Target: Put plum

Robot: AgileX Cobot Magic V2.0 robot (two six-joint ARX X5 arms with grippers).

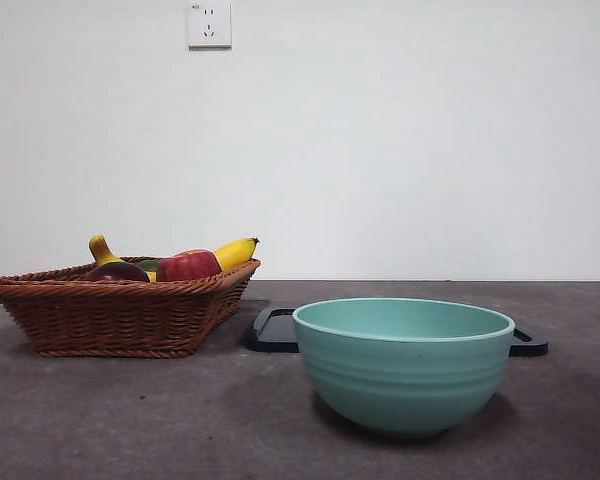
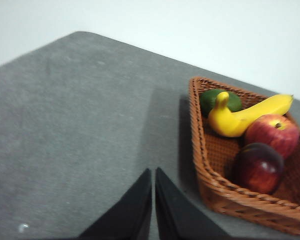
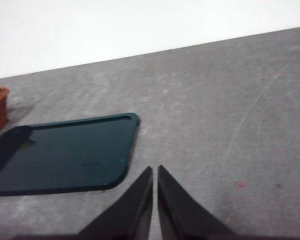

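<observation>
Both pincers closed, holding nothing; plum in basket.
One plum (image 2: 258,167), one red apple (image 2: 272,134), one banana (image 2: 240,119), one green fruit (image 2: 220,100) in wicker basket (image 2: 200,145), just beside left pincer (image 2: 153,175). One dark tray (image 3: 65,155) near right pincer (image 3: 155,172); one teal bowl (image 1: 403,365). Grey surface (image 1: 130,420), white wall, one socket (image 1: 209,25).

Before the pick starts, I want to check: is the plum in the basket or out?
In. The plum lies inside the wicker basket, beside the red apple, untouched.
</observation>
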